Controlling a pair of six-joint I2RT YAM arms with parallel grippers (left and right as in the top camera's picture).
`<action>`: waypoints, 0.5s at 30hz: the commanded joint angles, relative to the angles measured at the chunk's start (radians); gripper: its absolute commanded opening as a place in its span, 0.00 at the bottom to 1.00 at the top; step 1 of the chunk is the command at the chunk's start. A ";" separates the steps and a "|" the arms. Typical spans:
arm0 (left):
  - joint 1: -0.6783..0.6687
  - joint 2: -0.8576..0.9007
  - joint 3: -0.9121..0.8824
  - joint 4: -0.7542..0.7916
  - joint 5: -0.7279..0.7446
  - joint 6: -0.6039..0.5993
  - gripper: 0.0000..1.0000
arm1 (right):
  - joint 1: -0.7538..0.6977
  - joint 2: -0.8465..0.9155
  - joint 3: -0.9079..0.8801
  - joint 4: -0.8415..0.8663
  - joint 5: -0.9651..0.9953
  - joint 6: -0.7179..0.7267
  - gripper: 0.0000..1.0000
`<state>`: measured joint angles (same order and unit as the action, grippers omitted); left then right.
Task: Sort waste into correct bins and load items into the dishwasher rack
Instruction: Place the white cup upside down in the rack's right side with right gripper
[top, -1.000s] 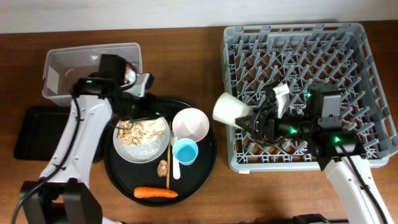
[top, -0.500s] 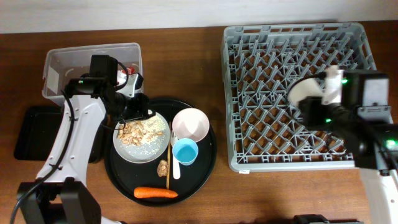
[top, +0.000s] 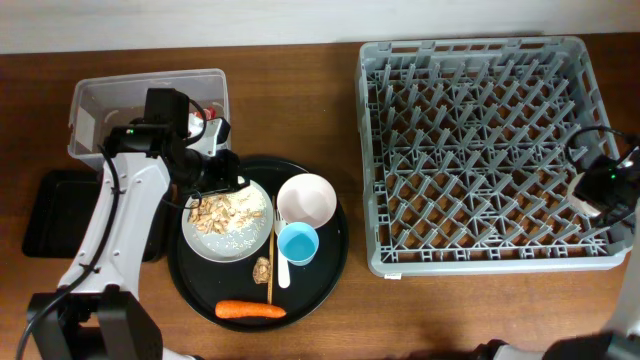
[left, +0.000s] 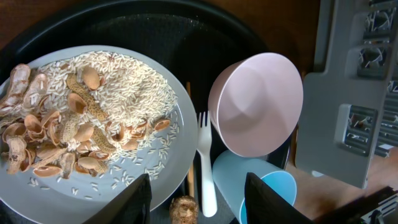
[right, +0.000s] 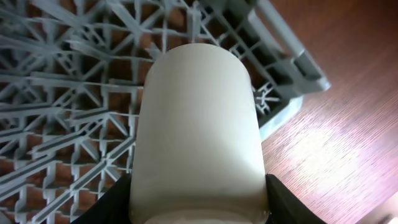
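My left gripper (left: 202, 206) hangs open over the round tray, above a white fork (left: 204, 163) and a small brown lump (left: 185, 210), holding nothing. Beside it lie the white plate (left: 155, 168) of beige food scraps (left: 74, 118), the cream bowl (left: 255, 102) and the light-blue cup (left: 273, 186). My right gripper (right: 199, 208) is shut on the white cup (right: 199, 137), held over the front right corner of the dishwasher rack (right: 68, 93). From overhead the carrot (top: 250, 310) lies at the tray's front. A red wrapper (top: 208, 115) sits in the clear tub (top: 100, 105).
The shallow black tray (top: 45, 215) lies at the far left, in front of the tub. The large round black tray (top: 335, 265) carries the dishes. Bare wood table (right: 348, 130) shows right of the rack (top: 470, 150). A pale chopstick (top: 271, 255) lies by the plate.
My right arm has swung the white cup from the rack's front left across to its right edge. The left arm shifted slightly toward the tub, then stayed.
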<state>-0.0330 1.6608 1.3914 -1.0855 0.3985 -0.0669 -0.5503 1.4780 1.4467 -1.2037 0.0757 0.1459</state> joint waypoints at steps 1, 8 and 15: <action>0.003 -0.001 0.001 -0.008 -0.006 0.016 0.48 | -0.008 0.070 0.014 -0.001 -0.039 0.017 0.04; 0.003 -0.001 0.001 -0.009 -0.006 0.016 0.48 | -0.008 0.167 0.014 0.022 -0.041 0.017 0.04; 0.003 -0.001 0.001 -0.009 -0.006 0.016 0.48 | -0.007 0.185 0.013 0.034 -0.042 0.017 0.75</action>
<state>-0.0330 1.6608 1.3914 -1.0927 0.3985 -0.0669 -0.5556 1.6573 1.4467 -1.1744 0.0391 0.1493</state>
